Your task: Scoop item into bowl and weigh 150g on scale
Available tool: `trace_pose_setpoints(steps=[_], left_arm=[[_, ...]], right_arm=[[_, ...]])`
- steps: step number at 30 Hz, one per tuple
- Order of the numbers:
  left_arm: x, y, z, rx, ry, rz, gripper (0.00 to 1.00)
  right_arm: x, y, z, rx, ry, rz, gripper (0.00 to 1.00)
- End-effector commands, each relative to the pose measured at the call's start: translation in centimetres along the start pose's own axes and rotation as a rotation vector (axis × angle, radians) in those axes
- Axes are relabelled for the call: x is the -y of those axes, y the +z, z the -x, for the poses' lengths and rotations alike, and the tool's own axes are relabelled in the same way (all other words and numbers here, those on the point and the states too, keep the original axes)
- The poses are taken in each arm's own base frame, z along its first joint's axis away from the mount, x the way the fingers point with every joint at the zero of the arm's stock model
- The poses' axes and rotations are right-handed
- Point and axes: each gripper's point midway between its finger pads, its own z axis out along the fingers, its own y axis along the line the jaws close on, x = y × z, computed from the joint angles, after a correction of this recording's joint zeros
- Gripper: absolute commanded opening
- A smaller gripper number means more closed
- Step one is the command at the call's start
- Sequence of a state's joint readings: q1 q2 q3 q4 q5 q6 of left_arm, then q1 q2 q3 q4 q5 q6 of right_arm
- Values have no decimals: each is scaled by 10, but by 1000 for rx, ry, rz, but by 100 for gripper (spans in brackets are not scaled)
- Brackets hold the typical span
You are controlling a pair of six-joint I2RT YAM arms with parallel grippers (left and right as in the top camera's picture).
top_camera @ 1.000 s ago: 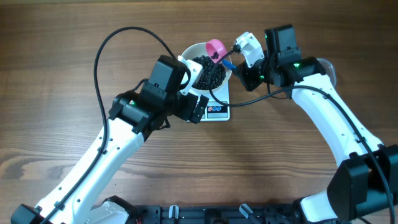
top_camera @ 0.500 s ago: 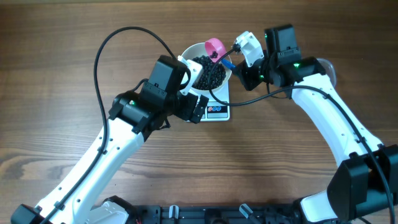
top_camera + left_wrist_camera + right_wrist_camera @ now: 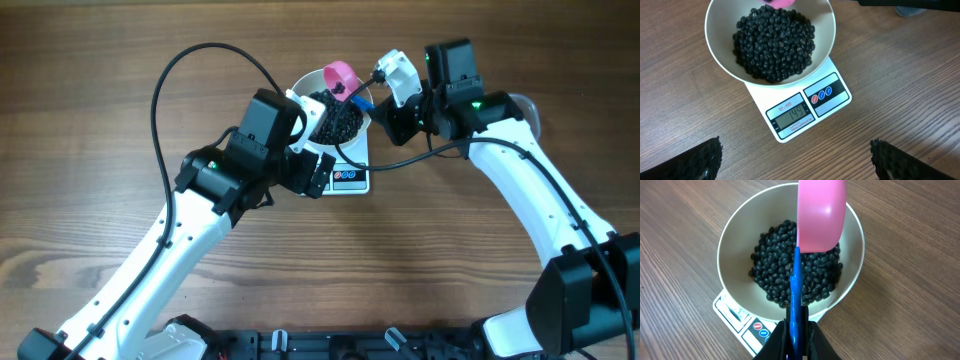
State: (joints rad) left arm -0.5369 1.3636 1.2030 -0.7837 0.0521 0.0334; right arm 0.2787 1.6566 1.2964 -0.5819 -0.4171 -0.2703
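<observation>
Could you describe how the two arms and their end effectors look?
Both arms, left arm and right arm, have white shells and black joint blocks with green lights. A black cable loops from the left one. The left end effector has black, ridged fingers; the right end effector is black too.

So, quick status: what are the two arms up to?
Left gripper open, empty, near the scale. Right gripper shut on scoop, held over bowl. Beans in bowl on scale, display shows 149. Nothing in the way.
</observation>
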Motion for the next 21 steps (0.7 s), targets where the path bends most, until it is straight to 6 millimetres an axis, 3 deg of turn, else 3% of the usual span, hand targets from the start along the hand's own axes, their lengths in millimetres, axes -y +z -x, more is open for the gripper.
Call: trace_pose_setpoints(steps=[1,13,18,21], left_arm=[[4,3,-3,-11,18,-17,100],[4,3,-3,-11,18,-17,100],[4,3,-3,-11,18,-17,100],[4,3,-3,-11,18,-17,100]], right_arm=[[-12,-7,10,35,-31,46,4],[-11,-8,14,53,-60,45,4],[-14,-21,25,95,-61,30,4],[1,-21,20,67,-76,-58,4]])
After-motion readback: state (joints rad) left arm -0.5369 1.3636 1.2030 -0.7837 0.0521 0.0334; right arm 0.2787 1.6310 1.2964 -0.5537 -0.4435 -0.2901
